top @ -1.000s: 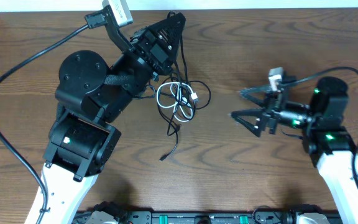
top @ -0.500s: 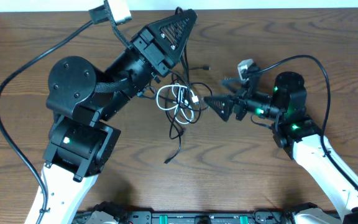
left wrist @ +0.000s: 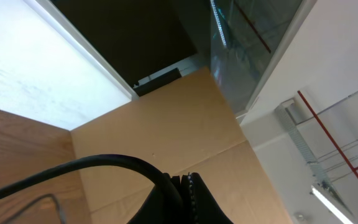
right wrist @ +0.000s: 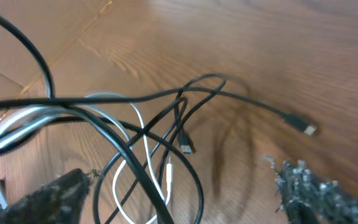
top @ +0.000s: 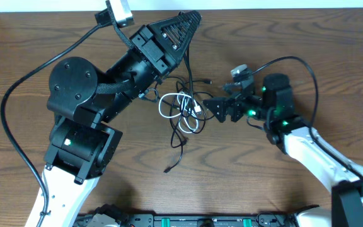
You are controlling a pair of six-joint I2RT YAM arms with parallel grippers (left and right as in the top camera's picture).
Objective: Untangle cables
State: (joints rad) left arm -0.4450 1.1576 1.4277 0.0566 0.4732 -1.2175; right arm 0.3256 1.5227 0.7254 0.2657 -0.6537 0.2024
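Note:
A tangle of cables hangs over the table's middle: a white cable [top: 171, 102] looped among thin black cables [top: 190, 116], with one black tail [top: 176, 154] trailing toward the front. My left gripper [top: 191, 19] is raised at the back and shut on a black cable [left wrist: 104, 162] that runs down into the tangle. My right gripper [top: 213, 108] is open at the tangle's right edge. In the right wrist view its jaws [right wrist: 185, 199] straddle the white cable [right wrist: 138, 121] and crossing black loops [right wrist: 194, 180]. A black plug end [right wrist: 306, 129] hangs loose above the wood.
The bulky left arm [top: 80, 82] covers the table's left side. Its thick black wire [top: 17, 94] loops out to the left. The right arm's wire [top: 295, 63] arcs over its wrist. The table's back edge [top: 282, 9] is close behind.
My right gripper has moved left from the table's right side up to the tangle. My left gripper has risen slightly toward the right, drawing its black cable up.

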